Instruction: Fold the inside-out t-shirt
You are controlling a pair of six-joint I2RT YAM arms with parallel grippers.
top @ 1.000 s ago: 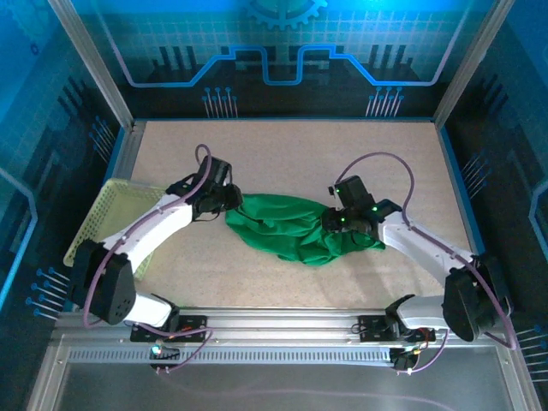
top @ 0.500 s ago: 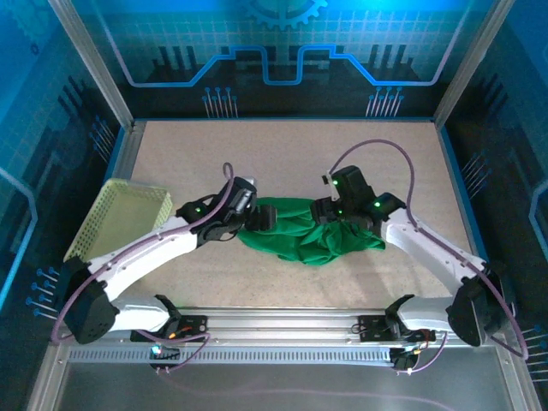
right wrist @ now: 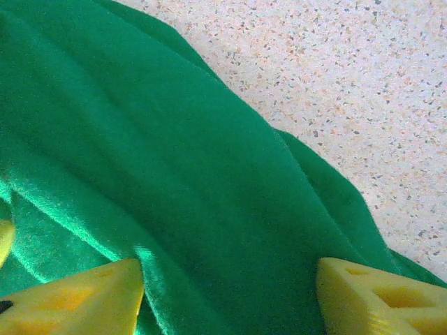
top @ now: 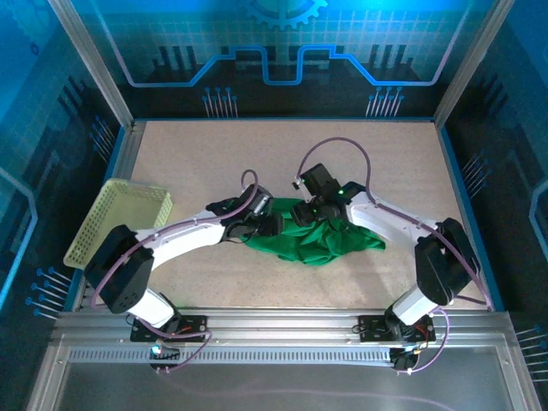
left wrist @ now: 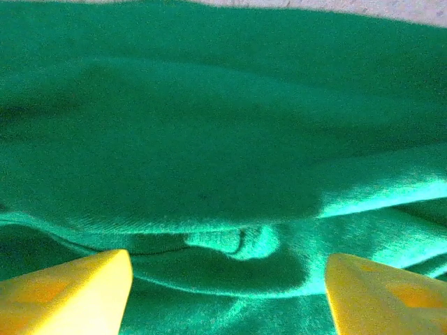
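I see the green t-shirt (top: pixel 321 242) bunched in a heap at the middle of the table (top: pixel 214 158). My left gripper (left wrist: pixel 227 293) hangs over its left edge, fingers spread wide. My right gripper (right wrist: pixel 230 296) hovers at its far side, jaws likewise apart.

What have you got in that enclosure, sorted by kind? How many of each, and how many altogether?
Green t-shirt: 1
Yellow-green basket: 1
Robot arms: 2 (left arm, right arm)
Total: 4
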